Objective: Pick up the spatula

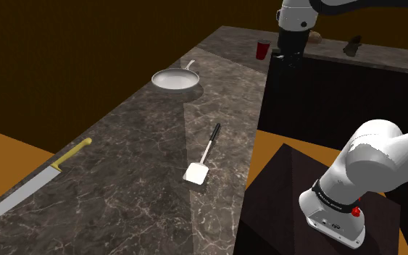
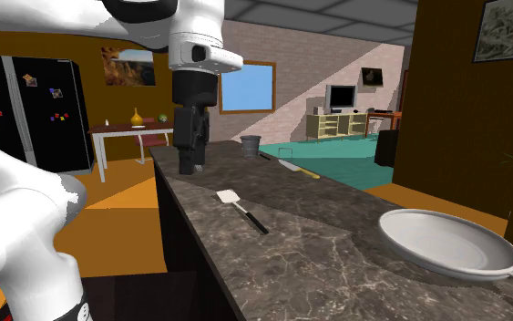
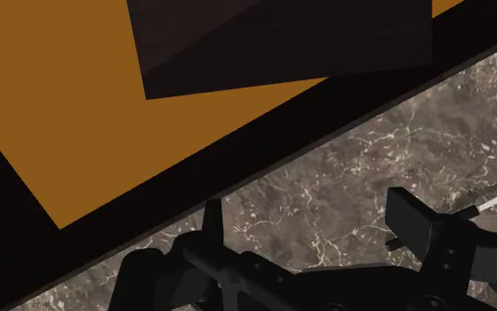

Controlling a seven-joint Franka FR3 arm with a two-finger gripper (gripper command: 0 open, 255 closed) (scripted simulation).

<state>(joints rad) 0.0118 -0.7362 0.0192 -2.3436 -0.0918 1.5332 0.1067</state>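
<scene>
The spatula with a flat white blade, a thin pale shaft and a black handle is lying flat on the dark, pale-veined stone bench. It is resting near the edge that is facing the dark box stand. Its handle is pointing toward the round grey frying pan farther along the bench, and nothing is touching it.

The all-black two-finger claw is hanging above the bench's edge. In the second exterior view it is sitting to the left of the spatula and apart from it, higher than the blade. In the wrist view the claw is showing its fingers standing apart. Bare stone is lying between them, and the bench's edge and the orange floor are running past beyond them. It is gripping nothing.

Judging from this, the task is only at the approach. The claw is open and near the tool, but it is not yet over it and not yet down at its level. What is left is to bring the fingers across the shaft or handle, lower them to either side, clamp, and lift the spatula off the stone.

A long steel knife with a yellow handle is lying well apart on the bench's far side, and a small red cup is standing beyond the pan. Neither looks to be in the way.
</scene>
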